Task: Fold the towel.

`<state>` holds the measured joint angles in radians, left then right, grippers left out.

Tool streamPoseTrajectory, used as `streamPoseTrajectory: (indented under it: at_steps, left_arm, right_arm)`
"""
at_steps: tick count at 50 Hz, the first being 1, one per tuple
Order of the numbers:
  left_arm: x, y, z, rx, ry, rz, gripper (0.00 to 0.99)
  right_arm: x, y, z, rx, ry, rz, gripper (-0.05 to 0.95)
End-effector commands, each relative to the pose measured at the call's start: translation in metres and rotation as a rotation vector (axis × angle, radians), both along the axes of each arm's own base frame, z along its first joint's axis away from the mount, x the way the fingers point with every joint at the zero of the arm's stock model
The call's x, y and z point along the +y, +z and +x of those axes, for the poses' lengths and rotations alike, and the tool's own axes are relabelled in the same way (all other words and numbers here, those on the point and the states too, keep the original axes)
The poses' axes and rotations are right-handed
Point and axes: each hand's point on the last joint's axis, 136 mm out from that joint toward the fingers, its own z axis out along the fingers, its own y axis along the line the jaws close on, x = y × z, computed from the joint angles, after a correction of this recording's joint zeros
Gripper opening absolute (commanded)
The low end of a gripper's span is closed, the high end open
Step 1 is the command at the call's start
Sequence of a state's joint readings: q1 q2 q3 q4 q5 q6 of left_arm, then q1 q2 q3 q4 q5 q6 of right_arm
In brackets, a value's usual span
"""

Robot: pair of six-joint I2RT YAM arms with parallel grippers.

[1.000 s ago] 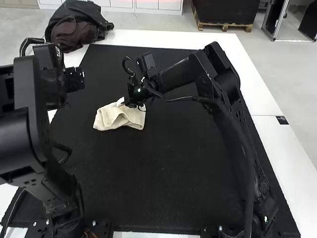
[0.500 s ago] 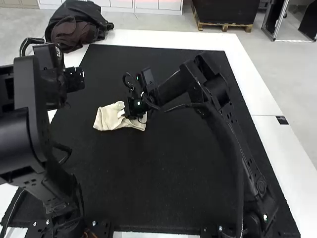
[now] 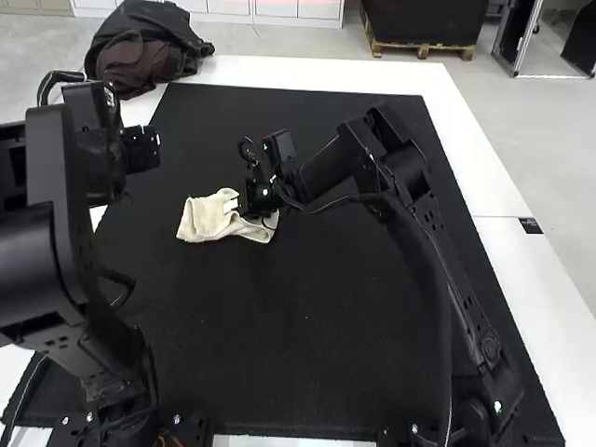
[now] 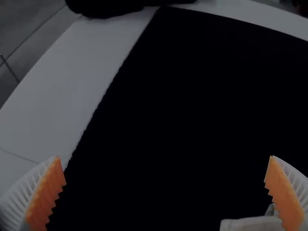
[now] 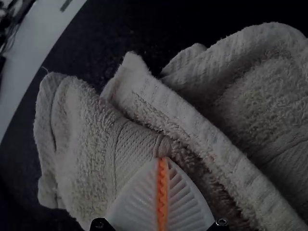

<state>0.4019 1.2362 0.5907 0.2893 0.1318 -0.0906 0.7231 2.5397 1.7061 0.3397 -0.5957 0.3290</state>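
High view: the white surface [image 3: 521,261] carries a dark mat [image 3: 307,345], and the towel [image 3: 212,221] lies on the mat, left of the middle, bunched and partly doubled over. The load should be light. The terry pile should be soft and limp, with no risk of breakage; it should grip well against ribbed pads and slip little. Expect the cloth to sag rather than keep a crease, so a lift at one point may drag the loose layers along or rumple them. The left hand [image 4: 164,156] is spread wide with nothing between its fingers. The right hand [image 5: 163,159] is closed, its tips meeting at a small raised ridge of the towel; judged from this, it holds a narrow pinch of cloth. Next to the pinch runs a flat woven band [image 5: 134,147], thinner in look than the pile and likely the easier part to clamp. For a squarer fold, take hold at the long hem [image 5: 192,118], preferably near a corner, and catch every layer intended to move. Avoid gripping the middle of the pile: it may gather into a lump. The smallest feature, the pinched ridge, may hold only the upper layer; verify before lifting.
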Motion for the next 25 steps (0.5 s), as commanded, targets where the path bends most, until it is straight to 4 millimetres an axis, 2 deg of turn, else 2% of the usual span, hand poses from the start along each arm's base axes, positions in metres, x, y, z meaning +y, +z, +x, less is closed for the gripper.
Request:
streamPoseTrajectory:
  at_steps: [1,6,10,13,19,25]
  left_arm:
    - [-0.003,0.009,0.0,-0.028,-0.018,0.011,0.97]
    - [-0.001,0.009,0.0,-0.027,-0.015,0.01,0.97]
    - [-0.001,0.01,0.0,-0.028,-0.015,0.011,0.97]
    - [-0.001,0.011,0.0,-0.03,-0.013,0.012,0.97]
    - [-0.001,0.019,-0.001,-0.047,-0.013,0.018,0.97]
    - [0.0,0.029,0.0,-0.065,-0.012,0.024,0.97]
  right_arm:
    - [-0.01,-0.022,0.012,0.021,-0.031,-0.019,-0.02]
    - [-0.012,-0.027,0.009,0.034,-0.031,-0.027,-0.02]
    - [-0.012,-0.022,0.009,0.039,-0.036,-0.021,-0.02]
    - [-0.01,-0.011,0.012,0.044,-0.047,-0.004,-0.02]
    - [-0.005,0.03,0.021,0.011,-0.059,0.048,-0.02]
    - [-0.004,0.084,0.031,-0.029,-0.075,0.105,-0.02]
